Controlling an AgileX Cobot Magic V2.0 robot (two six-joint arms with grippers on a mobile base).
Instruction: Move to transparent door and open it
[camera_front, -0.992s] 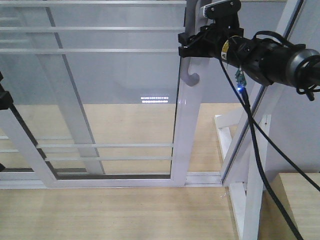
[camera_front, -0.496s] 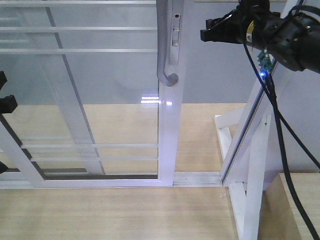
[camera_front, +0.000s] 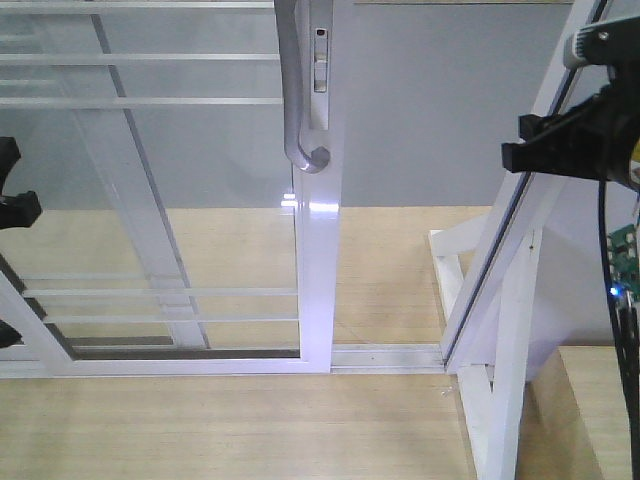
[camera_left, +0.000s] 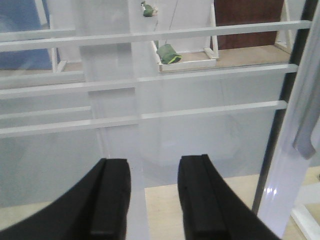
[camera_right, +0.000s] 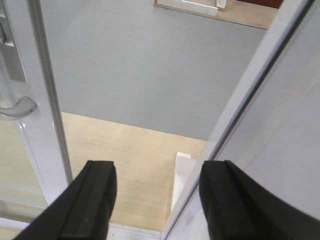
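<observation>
White aluminium frames the transparent door (camera_front: 315, 250), whose glass is crossed by thin horizontal bars (camera_front: 150, 101). Its curved grey handle (camera_front: 290, 100) is fixed to the stile, which is seen left of centre in the front view. A small lock plate (camera_front: 320, 60) is set just right of the handle; it is too small for any writing on it to be made out.

Right of the handle a gap stands open, reaching across to a slanted white post (camera_front: 520, 220). The floor track (camera_front: 385, 355) is left bare along that gap.

The right gripper (camera_front: 512, 155) is held well right of the handle, close against the slanted post and apart from the door. In its own wrist view the right gripper (camera_right: 160, 200) is seen spread wide with nothing between the fingers (camera_right: 92, 200), and the handle tip (camera_right: 17, 109) is seen at the far left.

The left gripper (camera_left: 152, 200) is held left of the handle, facing the glass. Its fingers (camera_left: 107, 200) are parted and nothing is grasped. The handle (camera_left: 307, 130) is seen at the right edge there.
</observation>
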